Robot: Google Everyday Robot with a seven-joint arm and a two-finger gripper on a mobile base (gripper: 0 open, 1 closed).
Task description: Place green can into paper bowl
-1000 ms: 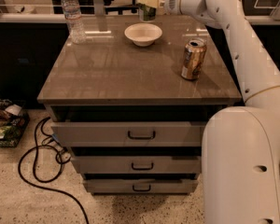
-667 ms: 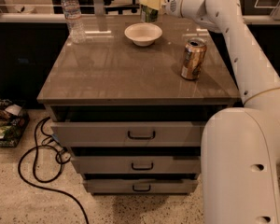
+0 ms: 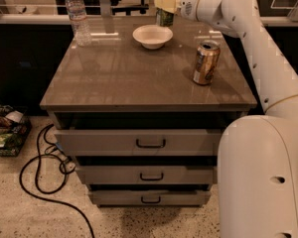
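The green can (image 3: 164, 15) is upright, with a green-and-white label and a silver top. My gripper (image 3: 166, 3) is shut on its upper part with cream fingers, reaching in from the right. The can is just behind the far rim of the paper bowl (image 3: 152, 36), near the table's back edge. I cannot tell whether its base touches the table. The bowl is white, empty, and stands on the brown tabletop (image 3: 124, 73).
A gold can (image 3: 206, 62) stands at the right side of the table, under my white arm (image 3: 258, 38). A clear water bottle (image 3: 77, 15) stands at the back left. Drawers (image 3: 150, 143) are below the top; a black cable (image 3: 44, 172) lies on the floor.
My gripper and the green can have shifted only slightly, a little lower behind the bowl. The bowl, gold can and bottle have not moved.
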